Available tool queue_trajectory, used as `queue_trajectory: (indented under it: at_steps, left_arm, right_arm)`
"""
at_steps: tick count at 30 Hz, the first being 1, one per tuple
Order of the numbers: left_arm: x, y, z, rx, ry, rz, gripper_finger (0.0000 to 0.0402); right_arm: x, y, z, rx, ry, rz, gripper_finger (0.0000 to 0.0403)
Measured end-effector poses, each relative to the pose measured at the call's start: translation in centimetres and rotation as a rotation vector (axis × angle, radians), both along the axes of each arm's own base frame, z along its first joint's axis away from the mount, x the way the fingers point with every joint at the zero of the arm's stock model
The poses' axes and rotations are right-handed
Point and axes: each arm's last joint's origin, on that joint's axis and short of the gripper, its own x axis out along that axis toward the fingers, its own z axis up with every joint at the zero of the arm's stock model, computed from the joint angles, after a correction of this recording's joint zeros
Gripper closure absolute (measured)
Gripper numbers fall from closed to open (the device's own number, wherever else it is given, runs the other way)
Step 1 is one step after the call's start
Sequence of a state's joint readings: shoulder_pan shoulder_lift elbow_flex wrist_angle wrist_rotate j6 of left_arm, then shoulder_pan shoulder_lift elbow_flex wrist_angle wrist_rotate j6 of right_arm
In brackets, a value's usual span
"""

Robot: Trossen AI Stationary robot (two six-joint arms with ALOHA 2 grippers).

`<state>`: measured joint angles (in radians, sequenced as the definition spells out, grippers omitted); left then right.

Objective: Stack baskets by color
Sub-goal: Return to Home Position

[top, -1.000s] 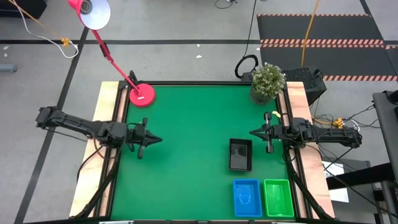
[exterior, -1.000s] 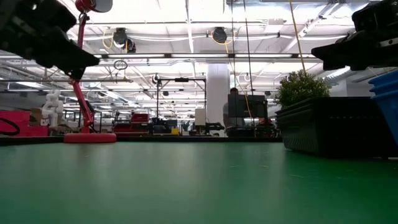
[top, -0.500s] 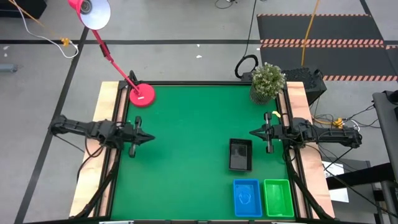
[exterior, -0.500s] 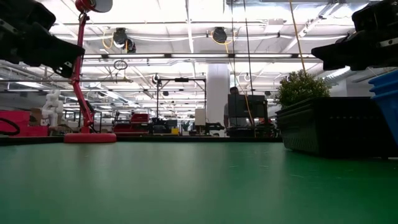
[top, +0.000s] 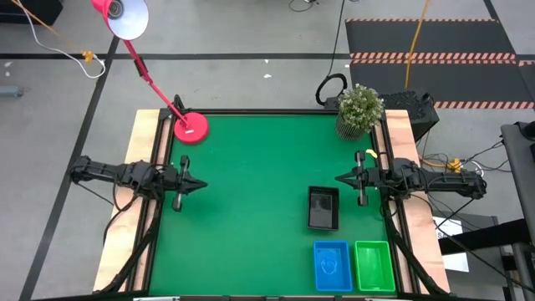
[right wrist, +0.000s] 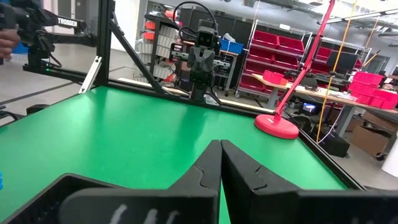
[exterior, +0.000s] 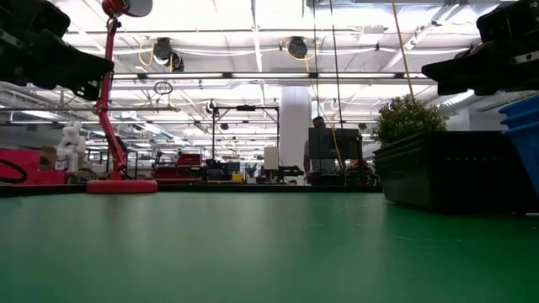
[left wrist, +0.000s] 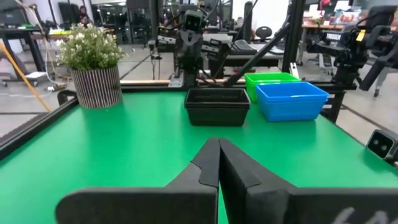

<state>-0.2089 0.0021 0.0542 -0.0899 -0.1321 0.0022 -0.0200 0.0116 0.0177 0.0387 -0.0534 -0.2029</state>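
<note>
Found left gripper (top: 201, 185) pinched shut tip to tip, holding nothing, poised just inside the left edge of the table (top: 251, 150) and aimed across it. Found right gripper (top: 340, 178) likewise closed and empty at the opposite edge, facing the left one, well apart from it. Logged black baskets (top: 323, 207) nested in one stack near the right gripper, just off its tips toward the front edge. Logged blue baskets (top: 332, 265) farther the same way, at the front edge, and green baskets (top: 374, 265) just beside them, on the side toward the right arm's base. Confirmed from the left wrist view: all three stacks far ahead of the left gripper, black nearest. Could not count baskets per stack. Noted lamp base (top: 191, 128) beyond the left gripper toward the far edge, plant (top: 359, 107) beyond the right gripper, same direction.
</note>
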Motion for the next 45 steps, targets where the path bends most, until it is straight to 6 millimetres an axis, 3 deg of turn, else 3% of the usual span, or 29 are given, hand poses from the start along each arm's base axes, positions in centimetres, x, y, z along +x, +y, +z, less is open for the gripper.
queue_trajectory:
  at_steps: [31,45]
  left_arm:
    - [0.25,0.68,-0.3,0.057,-0.023,-0.037,0.0399]
    - [0.25,0.68,-0.29,0.063,-0.025,-0.037,0.0378]
  right_arm:
    - [0.0,0.0,0.0,0.0,0.0,0.0,0.0403]
    - [0.0,0.0,0.0,0.0,0.0,0.0,0.0403]
